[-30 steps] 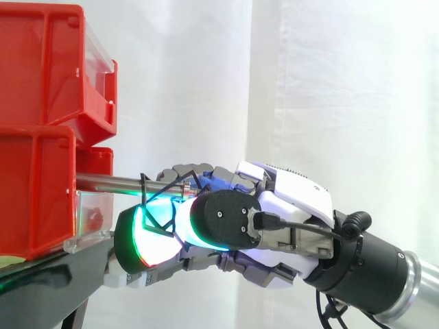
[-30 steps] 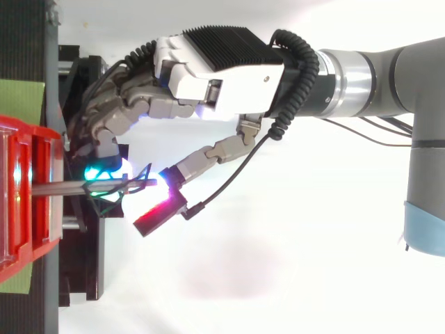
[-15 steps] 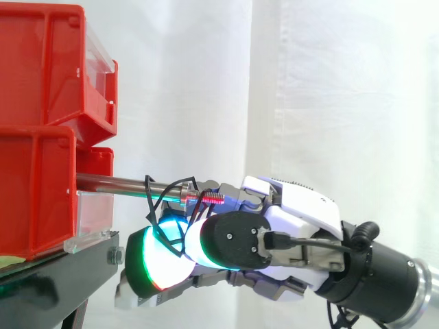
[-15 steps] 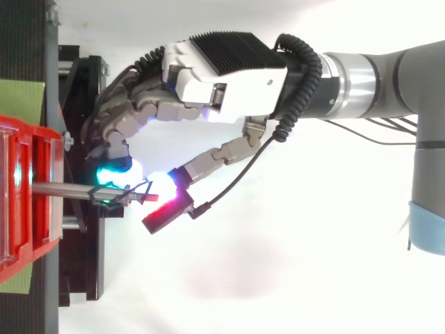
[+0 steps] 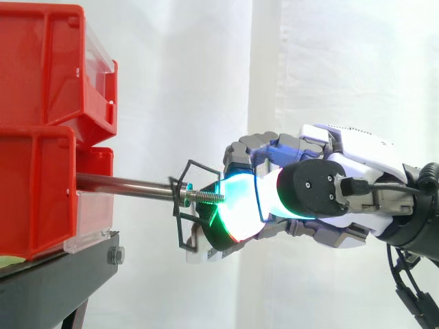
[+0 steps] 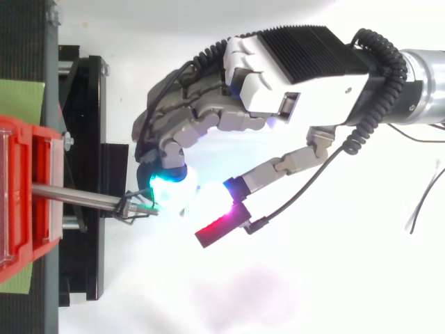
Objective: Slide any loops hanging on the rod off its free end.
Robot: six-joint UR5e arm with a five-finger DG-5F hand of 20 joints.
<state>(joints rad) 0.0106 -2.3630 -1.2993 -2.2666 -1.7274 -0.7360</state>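
Observation:
A steel rod [image 5: 130, 186] sticks out to the right from the red bins [image 5: 41, 137]. A thin black wire loop [image 5: 180, 223] hangs at its threaded free end [image 5: 206, 197]; from above the loop [image 6: 132, 207] sits just short of the tip. My hand [image 5: 322, 195] comes in from the right, level with the rod's end. Its fingers are curled, and a cyan-glowing fingertip [image 6: 167, 186] hooks against the loop. The thumb, with its red-lit pad [image 6: 219, 227], stands apart on the near side. Where wire and pad meet is partly hidden by the glow.
The bins rest on a black stand [image 5: 55, 281] whose edge lies below and left of the rod's tip. A white curtain [image 5: 206, 82] hangs behind. Open space lies to the right of the rod's end, around the hand [image 6: 292, 69].
My hand has drawn back to the right and risen a little. The loop has slid with it along the rod onto the threaded end.

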